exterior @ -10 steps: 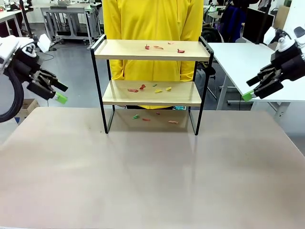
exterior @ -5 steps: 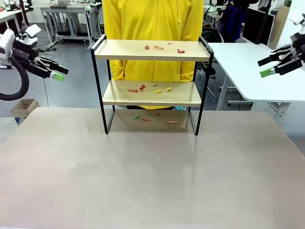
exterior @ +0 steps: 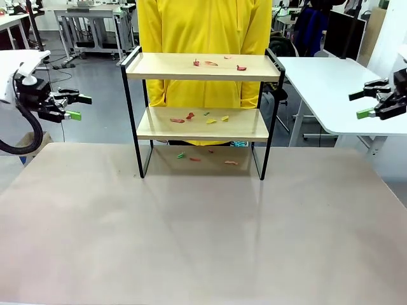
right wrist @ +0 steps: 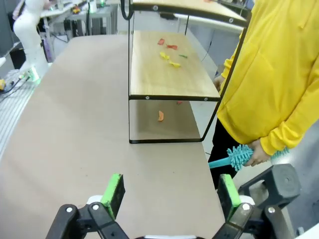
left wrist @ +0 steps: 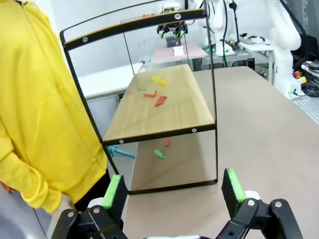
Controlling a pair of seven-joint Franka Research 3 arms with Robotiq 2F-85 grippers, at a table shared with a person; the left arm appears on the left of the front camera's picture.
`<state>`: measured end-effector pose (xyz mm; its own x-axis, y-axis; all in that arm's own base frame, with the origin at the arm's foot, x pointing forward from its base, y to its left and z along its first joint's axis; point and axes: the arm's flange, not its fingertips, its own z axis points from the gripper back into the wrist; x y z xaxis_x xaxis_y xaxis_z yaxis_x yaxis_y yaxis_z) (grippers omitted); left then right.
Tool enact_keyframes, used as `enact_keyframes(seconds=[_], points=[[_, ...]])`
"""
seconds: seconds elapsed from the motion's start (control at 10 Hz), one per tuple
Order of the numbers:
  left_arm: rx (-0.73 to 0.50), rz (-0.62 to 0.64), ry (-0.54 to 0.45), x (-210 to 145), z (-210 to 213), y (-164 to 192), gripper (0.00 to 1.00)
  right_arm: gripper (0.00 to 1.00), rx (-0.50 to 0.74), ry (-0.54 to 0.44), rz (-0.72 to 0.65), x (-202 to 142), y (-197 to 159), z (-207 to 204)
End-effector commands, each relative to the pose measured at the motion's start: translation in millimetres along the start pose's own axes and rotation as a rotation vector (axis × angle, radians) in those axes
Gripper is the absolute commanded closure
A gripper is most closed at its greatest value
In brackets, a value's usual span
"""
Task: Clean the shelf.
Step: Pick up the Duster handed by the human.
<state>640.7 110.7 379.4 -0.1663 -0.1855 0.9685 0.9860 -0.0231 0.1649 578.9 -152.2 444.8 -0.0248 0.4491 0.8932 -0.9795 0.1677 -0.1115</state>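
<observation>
1. Plainly uncleaned: coloured scraps (exterior: pixel 210 119) litter both boards of the shelf (exterior: pixel 165 65) and the counter (exterior: pixel 203 241) under it
2. Left fingers (exterior: pixel 74 115) and right fingers (exterior: pixel 364 114) hang spread apart, empty, either side of the shelf

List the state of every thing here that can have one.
shelf: upright, both boards littered with coloured scraps
table: a few scraps lying under the shelf
left gripper: jaws open, empty
right gripper: jaws open, empty
brush: held in the person's hand, apart from the shelf
</observation>
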Motion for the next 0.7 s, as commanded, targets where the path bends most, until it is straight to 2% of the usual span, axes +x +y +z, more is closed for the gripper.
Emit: enact_keyframes(seconds=[0.0,0.2,0.3,0.4,0.6], points=[[0.003,0.019,0.032,10.3,-0.1,3.1,0.0,0.0,0.004,0.026,-0.007,7.7,2.0,-0.7],[0.003,0.019,0.032,10.3,-0.1,3.1,0.0,0.0,0.004,0.026,-0.007,7.7,2.0,-0.7],[0.004,0.004,0.004,-1.1,0.9,1.1,0.0,0.0,0.004,0.001,0.0,-0.8,0.3,0.1],[0.038,0.059,-0.048,-14.4,-2.2,14.4,0.0,0.0,0.015,-0.059,-0.017,-12.8,-18.8,-5.9],[0.083,0.081,-0.132,-27.4,-7.1,16.0,0.0,0.0,0.01,-0.172,-0.006,-34.7,-40.9,-19.4]])
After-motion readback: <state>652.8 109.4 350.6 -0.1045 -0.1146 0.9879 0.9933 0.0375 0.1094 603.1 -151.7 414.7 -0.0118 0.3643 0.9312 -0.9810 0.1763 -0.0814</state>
